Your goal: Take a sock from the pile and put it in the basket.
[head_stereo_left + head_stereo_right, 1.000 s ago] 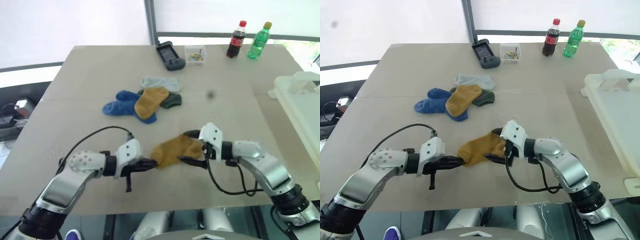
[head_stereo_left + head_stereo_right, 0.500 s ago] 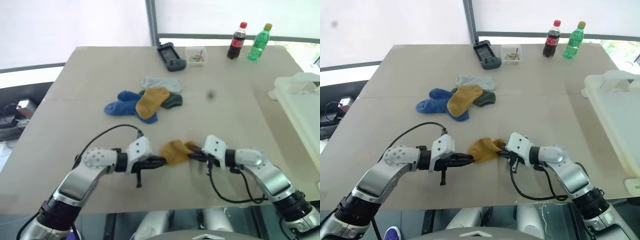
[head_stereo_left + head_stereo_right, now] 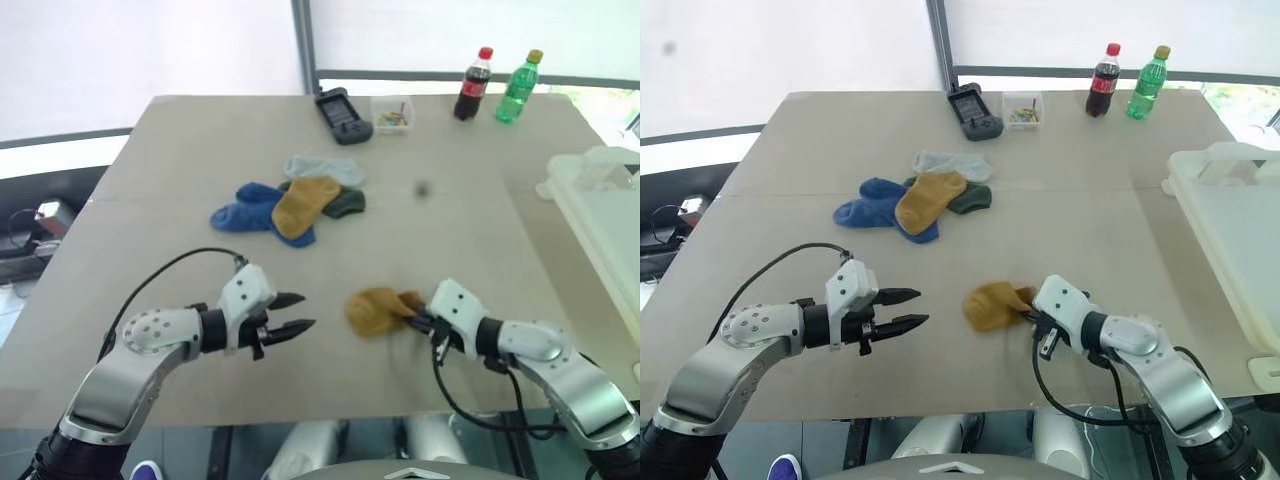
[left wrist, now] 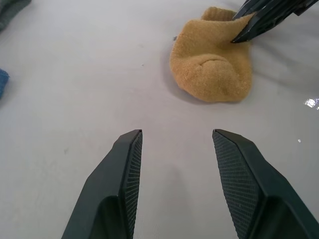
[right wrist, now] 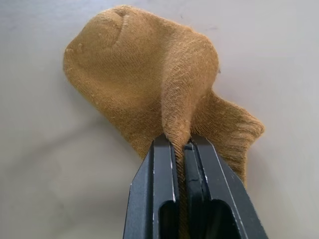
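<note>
Right hand (image 3: 1032, 315) pinches mustard sock (image 3: 990, 305) on table (image 3: 1080, 215).

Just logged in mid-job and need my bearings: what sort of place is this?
Probably a lab or test room set up for trials: a plain tan table beside bright window panels, staged props like two drink bottles and a handheld device, and a sock pile.

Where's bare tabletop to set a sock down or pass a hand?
Free: the stretch between the pile and the basket, and the near-left area beside the left tool. Crowded: the far edge, with a black device, clear box and two bottles. The right tool holds the mustard sock.
</note>
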Controlling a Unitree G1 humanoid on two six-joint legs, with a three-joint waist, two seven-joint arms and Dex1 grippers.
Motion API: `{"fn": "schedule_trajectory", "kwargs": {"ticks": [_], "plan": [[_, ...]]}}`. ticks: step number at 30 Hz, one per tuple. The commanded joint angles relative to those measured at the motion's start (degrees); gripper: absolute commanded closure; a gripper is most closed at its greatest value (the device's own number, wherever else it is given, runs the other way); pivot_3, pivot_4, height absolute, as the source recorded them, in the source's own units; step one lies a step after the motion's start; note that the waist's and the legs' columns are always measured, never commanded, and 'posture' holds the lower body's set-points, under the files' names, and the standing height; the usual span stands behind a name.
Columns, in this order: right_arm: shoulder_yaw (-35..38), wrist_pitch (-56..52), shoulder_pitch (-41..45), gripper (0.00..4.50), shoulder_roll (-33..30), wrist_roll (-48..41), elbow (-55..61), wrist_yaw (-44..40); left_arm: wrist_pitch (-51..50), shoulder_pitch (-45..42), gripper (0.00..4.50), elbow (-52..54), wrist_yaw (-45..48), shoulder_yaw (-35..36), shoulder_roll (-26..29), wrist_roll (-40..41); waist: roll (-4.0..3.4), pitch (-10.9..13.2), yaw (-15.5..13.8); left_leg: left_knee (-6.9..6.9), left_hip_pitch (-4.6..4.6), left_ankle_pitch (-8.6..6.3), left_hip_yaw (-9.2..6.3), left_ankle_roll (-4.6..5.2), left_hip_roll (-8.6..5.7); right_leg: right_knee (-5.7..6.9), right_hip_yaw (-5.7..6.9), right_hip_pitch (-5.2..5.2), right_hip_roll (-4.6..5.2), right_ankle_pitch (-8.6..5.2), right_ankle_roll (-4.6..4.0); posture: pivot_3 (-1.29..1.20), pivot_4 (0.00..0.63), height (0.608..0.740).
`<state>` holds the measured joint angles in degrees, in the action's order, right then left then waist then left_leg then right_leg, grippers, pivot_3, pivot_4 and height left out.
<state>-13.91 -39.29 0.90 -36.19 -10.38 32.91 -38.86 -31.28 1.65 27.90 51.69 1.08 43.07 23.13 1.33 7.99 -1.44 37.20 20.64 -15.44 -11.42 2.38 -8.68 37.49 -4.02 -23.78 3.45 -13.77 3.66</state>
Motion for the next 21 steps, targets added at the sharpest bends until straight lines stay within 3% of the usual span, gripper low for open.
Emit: {"fn": "schedule_trajectory", "kwargs": {"ticks": [1, 3, 12, 15, 21], "plan": [[1.5, -1.5, 0.9, 3.52, -0.8, 0.1, 2.0, 0.9, -1.6, -5.2, 2.11, 0.2, -3.4, -4.7, -3.0, -1.6, 0.0, 0.0, -0.4, 0.02, 0.01, 0.01, -0.02, -0.01, 0.0, -0.01, 0.03, 0.0, 0.0, 0.0, 0.0, 0.0, 0.15, 0.74], [2.1, -3.5, 1.6, 2.78, -0.7, -0.6, 2.8, 1.4, -2.0, -8.2, 2.11, -1.3, -4.8, -8.2, -4.8, -3.8, 0.0, 0.0, -0.5, 0.02, 0.03, 0.04, -0.03, -0.04, 0.0, -0.05, 0.04, 0.0, 0.0, 0.01, 0.02, 0.0, 0.15, 0.74], [10.9, -8.3, 2.3, 2.78, -1.1, -8.4, 5.7, 0.6, -0.7, -19.0, 2.11, -9.0, -4.6, -21.4, -9.7, -11.6, -0.03, 0.1, -0.8, -0.01, 0.16, 0.04, -0.01, -0.04, 0.01, -0.22, 0.0, -0.09, -0.01, 0.03, 0.03, 0.0, 0.15, 0.74], [9.4, -4.9, 2.8, 2.78, -1.6, -5.5, 1.8, 1.4, 1.7, -20.6, 2.11, -11.2, -3.2, -25.7, -8.9, -15.8, -0.03, 0.1, -0.7, -0.01, 0.15, 0.04, -0.01, -0.04, 0.01, -0.22, 0.0, -0.08, -0.01, 0.03, 0.03, 0.0, 0.15, 0.74], [2.9, 2.7, 1.5, 2.78, -4.3, 1.6, -6.5, 0.8, 8.6, -19.6, 2.11, -13.8, 0.3, -27.2, -4.5, -20.2, -0.06, 0.0, -0.6, -0.02, 0.1, 0.05, 0.04, -0.05, 0.02, -0.2, -0.04, -0.08, -0.02, 0.03, 0.04, 0.0, 0.15, 0.74]]}}
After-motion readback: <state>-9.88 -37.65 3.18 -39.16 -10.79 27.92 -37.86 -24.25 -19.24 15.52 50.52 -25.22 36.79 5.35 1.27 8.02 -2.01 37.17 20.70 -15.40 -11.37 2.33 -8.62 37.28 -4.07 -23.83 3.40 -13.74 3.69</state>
